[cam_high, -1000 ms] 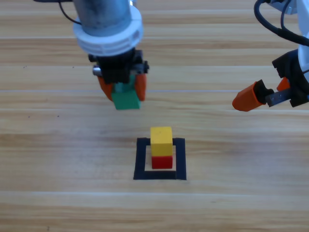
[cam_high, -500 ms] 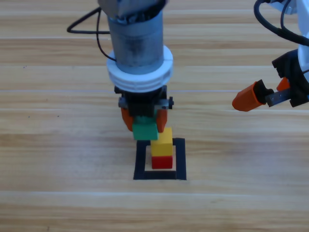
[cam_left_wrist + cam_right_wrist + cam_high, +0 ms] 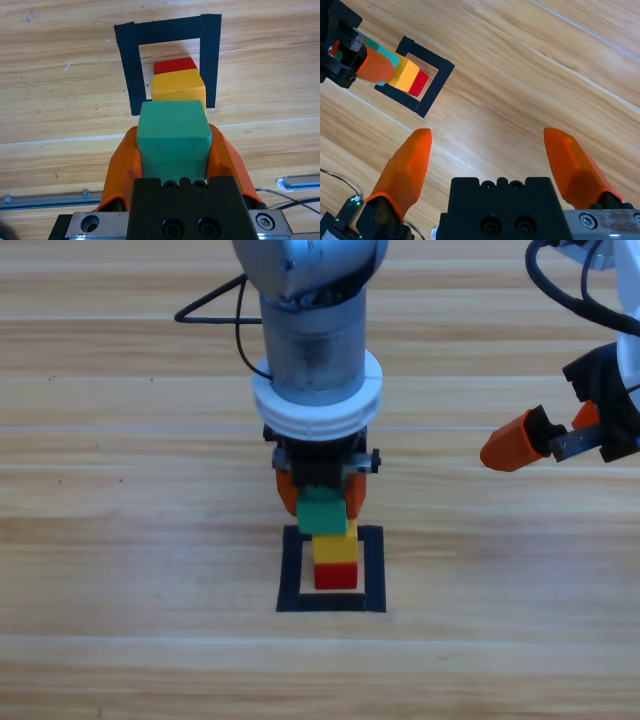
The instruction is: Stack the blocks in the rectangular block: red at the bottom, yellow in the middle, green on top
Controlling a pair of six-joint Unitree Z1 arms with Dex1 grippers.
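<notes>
The left hand [image 3: 321, 496], clamped on the green cube [image 3: 323, 511], should square it over the yellow cube [image 3: 337, 546] before lowering; the right hand [image 3: 492, 155] waits, spread wide.

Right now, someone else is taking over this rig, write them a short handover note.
Left gripper: shut on the green cube, held just above the yellow cube, not yet released.
Right gripper: open, holding nothing, waiting at the table's right side.
Done: red cube sits inside the black tape square, yellow stacked on it.
Left: center green over yellow, set it down, open, and withdraw.
</notes>
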